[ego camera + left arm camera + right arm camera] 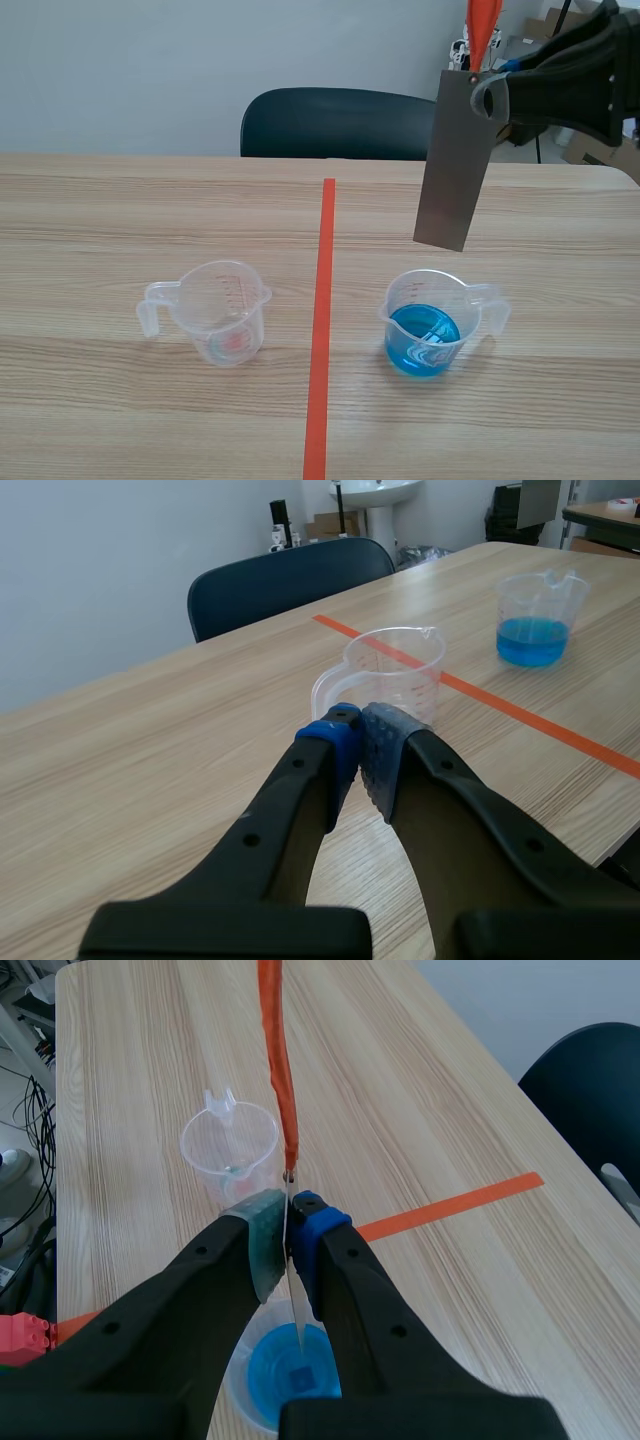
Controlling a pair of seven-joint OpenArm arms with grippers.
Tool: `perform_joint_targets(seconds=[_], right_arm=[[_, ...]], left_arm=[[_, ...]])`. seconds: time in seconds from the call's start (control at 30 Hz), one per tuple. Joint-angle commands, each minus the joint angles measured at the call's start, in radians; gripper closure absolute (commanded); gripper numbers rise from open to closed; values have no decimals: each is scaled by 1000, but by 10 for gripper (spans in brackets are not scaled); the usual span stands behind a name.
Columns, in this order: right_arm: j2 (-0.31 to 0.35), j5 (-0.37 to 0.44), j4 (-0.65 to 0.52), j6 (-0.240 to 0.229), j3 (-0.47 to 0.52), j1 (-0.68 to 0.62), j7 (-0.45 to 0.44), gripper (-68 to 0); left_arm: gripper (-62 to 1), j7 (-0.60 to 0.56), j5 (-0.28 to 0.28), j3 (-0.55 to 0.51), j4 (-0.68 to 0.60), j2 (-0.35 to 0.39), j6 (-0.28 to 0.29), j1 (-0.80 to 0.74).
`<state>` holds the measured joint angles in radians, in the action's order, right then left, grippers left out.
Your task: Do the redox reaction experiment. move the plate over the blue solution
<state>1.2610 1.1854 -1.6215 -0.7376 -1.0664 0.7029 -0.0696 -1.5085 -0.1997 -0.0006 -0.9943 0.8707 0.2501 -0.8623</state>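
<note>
A grey metal plate (pixel 455 170) hangs upright in the air, with my right gripper (pixel 487 98) shut on its top end. An orange strip (pixel 483 30) rises from that end. The plate's lower edge is a little above and behind the clear beaker of blue solution (pixel 432 325). In the right wrist view the plate (pixel 298 1310) shows edge-on between the pads, over the blue beaker (pixel 292 1370). An empty clear beaker (pixel 220 310) stands left of the tape line. My left gripper (pixel 360 745) is shut on nothing, well short of the empty beaker (pixel 395 670).
An orange tape line (pixel 320 320) runs down the table's middle between the two beakers. A dark chair (pixel 335 122) stands behind the far edge. A red block (pixel 25 1338) lies near the table's edge, with cables beyond it.
</note>
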Motion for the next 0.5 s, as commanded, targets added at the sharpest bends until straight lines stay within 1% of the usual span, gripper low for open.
perform_joint_targets(seconds=[0.0,0.13,0.2,0.27,0.33,0.4,0.47], right_arm=[[23,1,1,-8,20,2,-37,-6],[53,-39,0,-8,20,-27,-105,-6],[64,-42,-1,-8,20,-28,-106,-6],[77,-42,-1,-8,20,-30,-111,-6],[90,-55,-1,-8,20,-46,-147,-6],[97,-93,-1,-8,20,-69,-197,-6],[97,-137,-1,-8,20,-91,-237,-6]], left_arm=[[-27,-39,-1,6,-5,54,4,7],[-27,21,1,6,-40,163,8,23],[-27,56,1,7,-63,213,18,43],[-27,100,1,7,-89,256,61,71],[-27,146,1,7,-120,291,94,101],[-27,193,1,8,-157,322,111,128],[-27,242,2,8,-200,350,113,152]])
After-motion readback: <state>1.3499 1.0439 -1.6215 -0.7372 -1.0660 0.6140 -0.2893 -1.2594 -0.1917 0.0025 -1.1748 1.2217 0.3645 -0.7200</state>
